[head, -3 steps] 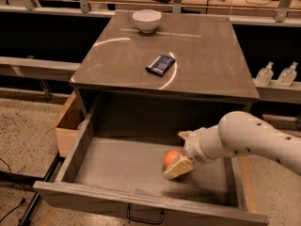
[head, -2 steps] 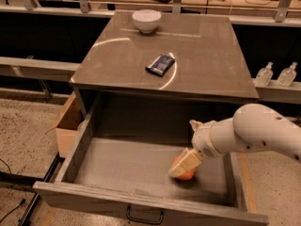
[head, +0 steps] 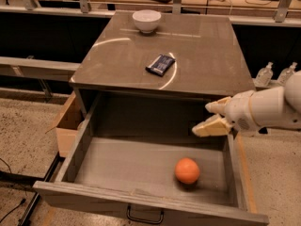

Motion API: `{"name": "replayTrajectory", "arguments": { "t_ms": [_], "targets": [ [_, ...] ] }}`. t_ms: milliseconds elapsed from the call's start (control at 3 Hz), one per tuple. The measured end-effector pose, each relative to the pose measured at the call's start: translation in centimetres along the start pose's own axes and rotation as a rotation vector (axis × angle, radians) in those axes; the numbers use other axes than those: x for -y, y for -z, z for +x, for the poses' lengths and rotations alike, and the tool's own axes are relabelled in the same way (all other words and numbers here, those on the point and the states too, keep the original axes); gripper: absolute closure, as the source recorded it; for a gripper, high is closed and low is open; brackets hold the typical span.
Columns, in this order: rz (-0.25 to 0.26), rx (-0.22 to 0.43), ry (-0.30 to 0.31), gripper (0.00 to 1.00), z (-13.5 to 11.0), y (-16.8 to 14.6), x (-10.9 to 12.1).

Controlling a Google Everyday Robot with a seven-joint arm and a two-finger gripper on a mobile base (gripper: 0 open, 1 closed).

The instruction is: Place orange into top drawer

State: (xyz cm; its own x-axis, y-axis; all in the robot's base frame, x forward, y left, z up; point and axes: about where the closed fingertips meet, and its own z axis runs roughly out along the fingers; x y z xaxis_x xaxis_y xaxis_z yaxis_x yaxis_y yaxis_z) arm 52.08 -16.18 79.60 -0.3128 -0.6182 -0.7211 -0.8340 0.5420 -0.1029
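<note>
The orange lies alone on the floor of the open top drawer, toward its front right. The drawer is pulled far out, with its dark pull handle at the bottom edge of the view. My gripper hangs on the white arm at the right, above the drawer's right rear part and up and to the right of the orange. Its tan fingers are spread and hold nothing.
A white bowl stands at the back of the cabinet top and a dark packet lies near its middle. A tan cardboard box sits on the floor left of the drawer. Bottles stand on a shelf at the right.
The gripper let go of the orange, which now rests on the drawer floor. The gripper rose up and to the right, away from it.
</note>
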Motion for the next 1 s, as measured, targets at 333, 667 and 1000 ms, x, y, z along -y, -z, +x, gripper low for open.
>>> {"name": "replayTrajectory", "arguments": {
  "t_ms": [333,667,1000],
  "targets": [
    [0.012,-0.032,-0.007,0.65,-0.6,5.9,3.0],
    [-0.023,-0.045,0.001,0.87,-0.8,7.3,2.5],
    [-0.026,-0.046,0.002,1.00,-0.8,7.1,2.3]
  ]
}}
